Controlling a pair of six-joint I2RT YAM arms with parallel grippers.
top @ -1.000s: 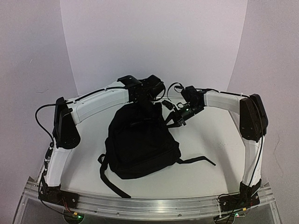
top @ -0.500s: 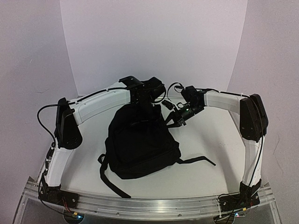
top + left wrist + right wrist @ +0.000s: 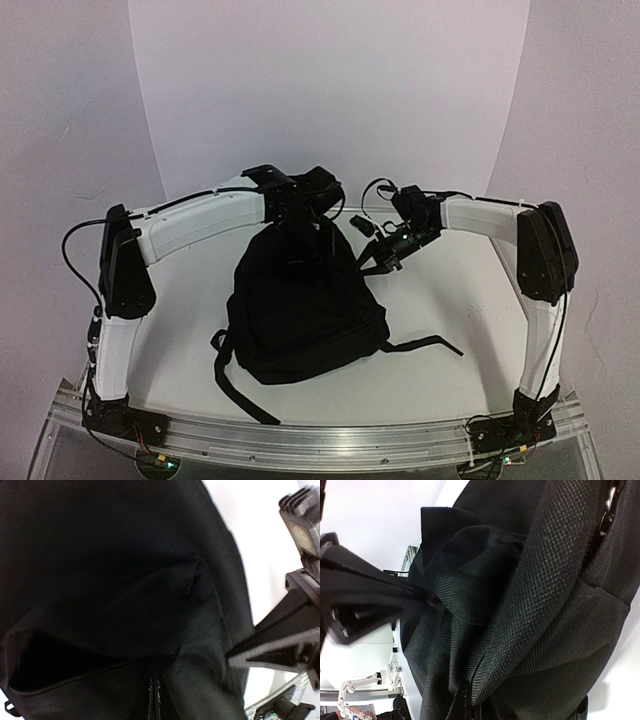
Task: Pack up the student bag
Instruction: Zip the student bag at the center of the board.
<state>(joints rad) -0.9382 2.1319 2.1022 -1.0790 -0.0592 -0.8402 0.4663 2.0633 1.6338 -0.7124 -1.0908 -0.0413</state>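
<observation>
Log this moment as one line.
left gripper shut on backpack top | right gripper shut on backpack edge | backpack lying on table

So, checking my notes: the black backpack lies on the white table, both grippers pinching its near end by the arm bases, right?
Not the near end: the left gripper and right gripper pinch the student bag at its far end, as the top external view shows. The rest holds.

Arms arch inward; left pincer [image 3: 310, 218] and right pincer [image 3: 422, 600] clamped (both).
</observation>
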